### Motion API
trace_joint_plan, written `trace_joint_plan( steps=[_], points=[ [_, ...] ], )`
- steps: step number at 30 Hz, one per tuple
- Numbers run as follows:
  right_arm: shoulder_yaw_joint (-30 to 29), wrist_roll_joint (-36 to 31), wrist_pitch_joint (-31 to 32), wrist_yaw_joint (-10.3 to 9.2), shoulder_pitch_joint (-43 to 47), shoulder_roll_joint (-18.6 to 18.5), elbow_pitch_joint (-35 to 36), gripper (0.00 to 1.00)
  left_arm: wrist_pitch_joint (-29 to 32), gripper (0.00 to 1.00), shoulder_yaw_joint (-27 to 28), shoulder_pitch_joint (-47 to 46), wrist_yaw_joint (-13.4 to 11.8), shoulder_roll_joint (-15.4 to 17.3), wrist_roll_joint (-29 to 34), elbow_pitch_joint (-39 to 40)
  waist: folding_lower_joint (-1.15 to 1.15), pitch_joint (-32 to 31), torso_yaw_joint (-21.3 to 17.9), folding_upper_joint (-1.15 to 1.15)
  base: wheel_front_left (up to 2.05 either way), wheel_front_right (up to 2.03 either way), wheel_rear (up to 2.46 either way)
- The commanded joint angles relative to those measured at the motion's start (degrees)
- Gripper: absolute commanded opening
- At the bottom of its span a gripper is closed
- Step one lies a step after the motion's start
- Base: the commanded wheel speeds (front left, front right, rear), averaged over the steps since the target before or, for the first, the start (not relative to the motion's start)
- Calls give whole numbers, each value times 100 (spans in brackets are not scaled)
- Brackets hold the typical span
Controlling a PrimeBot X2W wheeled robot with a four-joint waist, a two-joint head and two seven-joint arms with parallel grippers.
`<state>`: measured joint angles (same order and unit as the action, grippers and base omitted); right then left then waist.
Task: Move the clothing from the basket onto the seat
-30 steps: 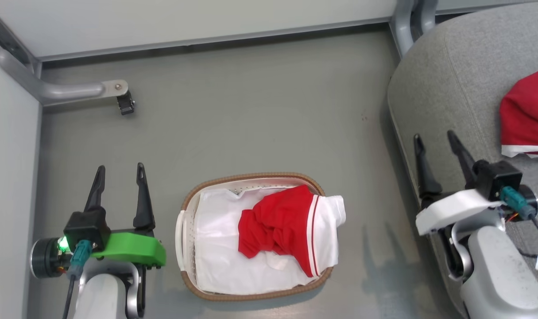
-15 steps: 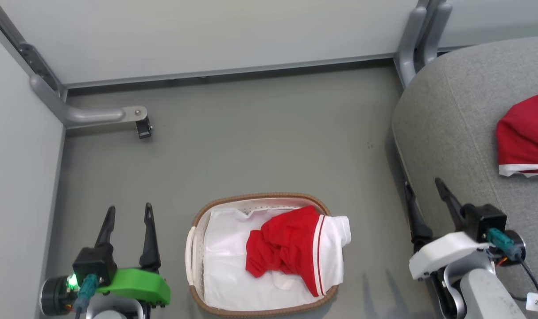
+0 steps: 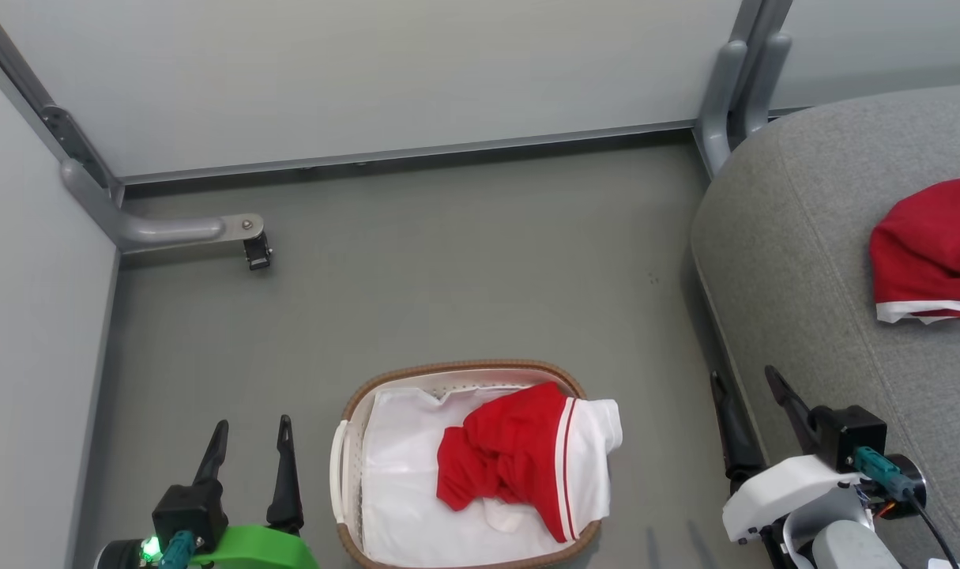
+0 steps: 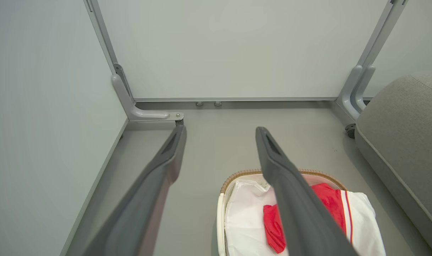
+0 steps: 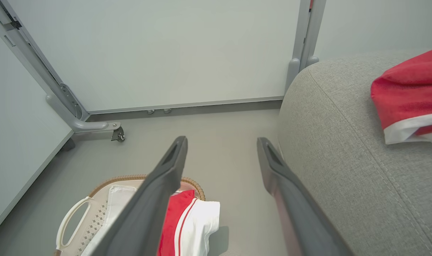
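Head view, red-and-white garment [image 3: 503, 458] heaped in the basket [image 3: 385, 383], another red garment [image 3: 922, 245] on the grey couch [image 3: 803, 261], left gripper [image 3: 254, 424] and right gripper [image 3: 743, 374] both spread, empty; left wrist view, fingers [image 4: 301, 213] parted, basket beside them; right wrist view, fingers [image 5: 148, 213] parted, basket one side, couch the other.

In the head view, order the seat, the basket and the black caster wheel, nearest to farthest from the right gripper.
1. seat, just right of the right gripper.
2. basket, left, on the floor.
3. caster wheel, far left, near the wall.

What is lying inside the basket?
A crumpled red garment with a red-striped white panel lies on white cloth inside the basket. Anything beneath them is covered.
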<state>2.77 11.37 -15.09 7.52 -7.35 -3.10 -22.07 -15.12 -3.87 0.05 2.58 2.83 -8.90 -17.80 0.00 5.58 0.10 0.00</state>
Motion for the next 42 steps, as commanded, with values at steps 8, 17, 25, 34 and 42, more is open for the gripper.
trace_joint_plan(
  steps=[8, 17, 25, 34, 42],
  points=[
    [59, -31, -12, -6, -206, -15, 71, 100, -5, 100, -190, -256, -10, 18, -110, -307, 0, 284, -76, 0, 0, 0, 0],
    [152, 42, -11, -6, -538, -45, 225, 100, -5, 100, -585, -660, 97, 20, -341, -795, 0, 992, -323, 0, 0, 0, 0],
    [242, 98, -12, -7, -982, -59, 351, 100, -4, 100, -1066, -1292, 226, 20, -250, -1319, 0, 1725, -554, 0, 0, 0, 0],
    [316, 137, -11, -6, -1478, -37, 522, 100, -5, 100, -1486, -2151, 304, 23, -198, -1760, 0, 2595, -749, 0, 0, 0, 0],
    [399, 130, -11, -6, -1774, -18, 700, 100, -4, 100, -1728, -2807, 346, 24, -64, -2235, 0, 3279, -845, 0, 0, 0, 0]
  ],
)
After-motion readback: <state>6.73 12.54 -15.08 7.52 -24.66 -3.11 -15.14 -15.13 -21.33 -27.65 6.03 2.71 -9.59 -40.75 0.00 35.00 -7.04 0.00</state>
